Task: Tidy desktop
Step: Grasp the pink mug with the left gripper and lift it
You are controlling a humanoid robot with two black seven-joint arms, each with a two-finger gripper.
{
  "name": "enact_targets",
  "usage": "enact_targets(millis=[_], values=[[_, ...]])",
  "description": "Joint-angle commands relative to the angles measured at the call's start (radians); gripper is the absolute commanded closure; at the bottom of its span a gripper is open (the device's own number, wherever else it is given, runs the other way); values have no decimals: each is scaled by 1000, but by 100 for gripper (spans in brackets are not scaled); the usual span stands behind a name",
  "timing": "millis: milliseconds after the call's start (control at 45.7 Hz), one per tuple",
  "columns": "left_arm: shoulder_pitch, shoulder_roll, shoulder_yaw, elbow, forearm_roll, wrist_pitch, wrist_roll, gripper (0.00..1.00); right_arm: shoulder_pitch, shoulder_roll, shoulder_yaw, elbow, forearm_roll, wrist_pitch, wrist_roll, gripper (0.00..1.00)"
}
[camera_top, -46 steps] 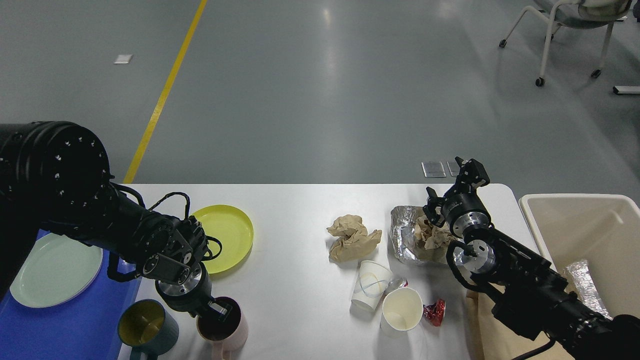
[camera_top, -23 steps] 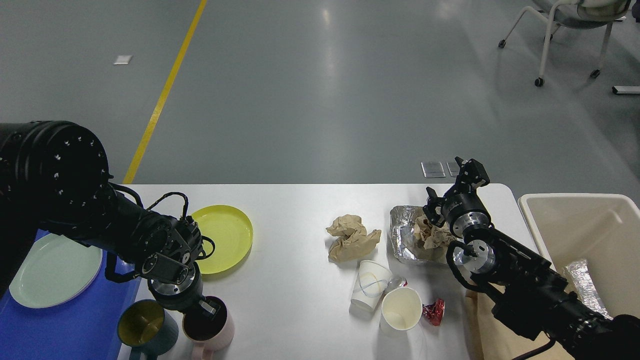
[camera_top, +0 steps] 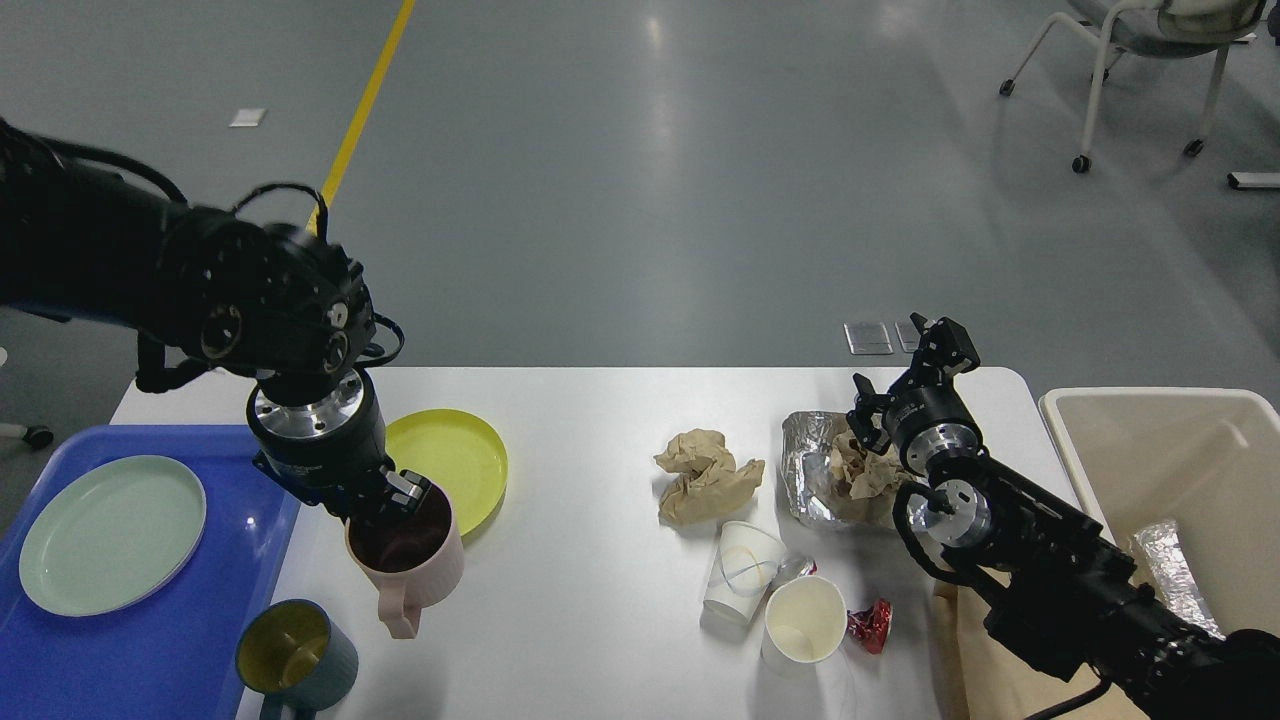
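Note:
The white desktop carries dishes on the left and trash on the right. My left gripper is shut on the rim of a pink mug, held well above the table between the blue tray and a yellow plate; the mug's handle points toward me. My right gripper stands open over the far right of the table, just above a foil sheet with brown paper in it. Its fingers hold nothing.
The tray holds a pale green plate; a teal mug sits at its right edge. Crumpled brown paper, two paper cups and a red wrapper lie mid-right. A beige bin with foil stands at right.
My left arm has risen and swung back, lifting the pink mug from the table's front edge up and away from me. The right arm has not moved.

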Motion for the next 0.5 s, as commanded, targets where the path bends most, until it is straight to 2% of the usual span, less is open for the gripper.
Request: enact_targets(millis=[0,131,240,350,481], values=[[-188,3,6,-49,-49,-155,-28,100,1,0,0,0,1,0,0,0],[-368,14,21,-103,-89,-310,-112,100,1,0,0,0,0,0,0,0],[-509,8,70,-157,-91,-326,-174,100,1,0,0,0,0,0,-1,0],[-610,5,111,-186,-91,-326,-198,100,1,0,0,0,1,0,-1,0],[-624,-4,151,-190,-92,-326,-198,100,1,0,0,1,1,0,0,0]])
